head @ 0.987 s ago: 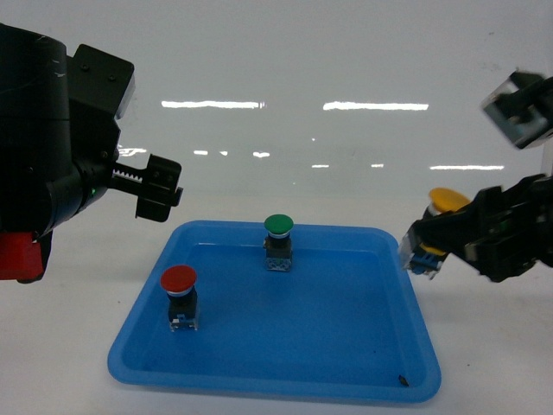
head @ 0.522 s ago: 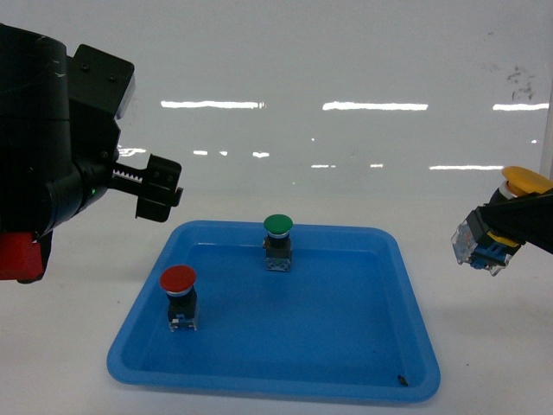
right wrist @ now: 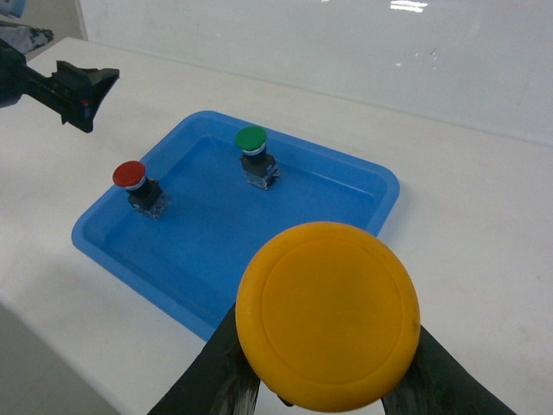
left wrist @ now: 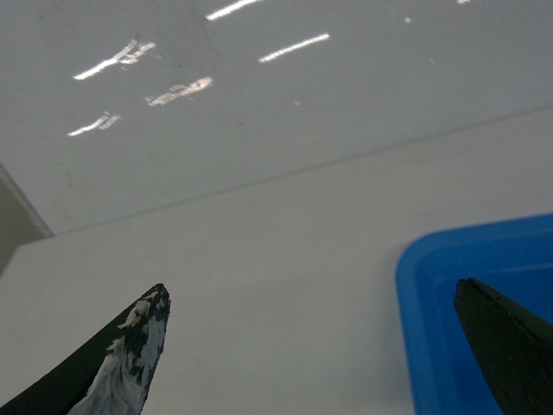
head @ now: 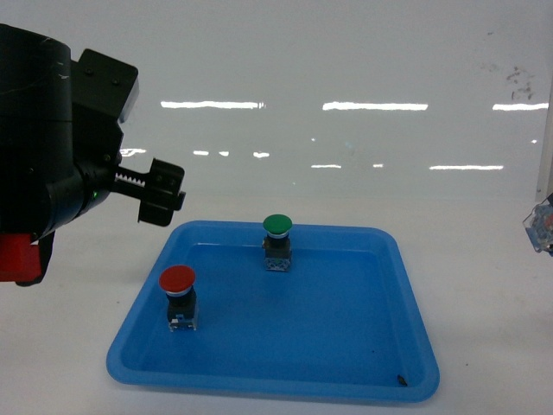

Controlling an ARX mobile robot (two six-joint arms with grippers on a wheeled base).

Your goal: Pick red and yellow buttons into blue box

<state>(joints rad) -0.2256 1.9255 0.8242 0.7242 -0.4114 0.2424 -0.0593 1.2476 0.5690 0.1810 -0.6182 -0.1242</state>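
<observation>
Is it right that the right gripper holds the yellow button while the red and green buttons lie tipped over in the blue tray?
Not quite: the red button and green button stand upright in the blue tray, per the head view. The right gripper does hold the yellow button.

yellow button [right wrist: 328,316] carried rightward, seemingly

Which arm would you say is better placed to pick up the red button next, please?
Probably the left. The left gripper hangs open and empty just beyond the tray's left far corner, near the red button. The right gripper is shut on the yellow button, off to the right.
</observation>
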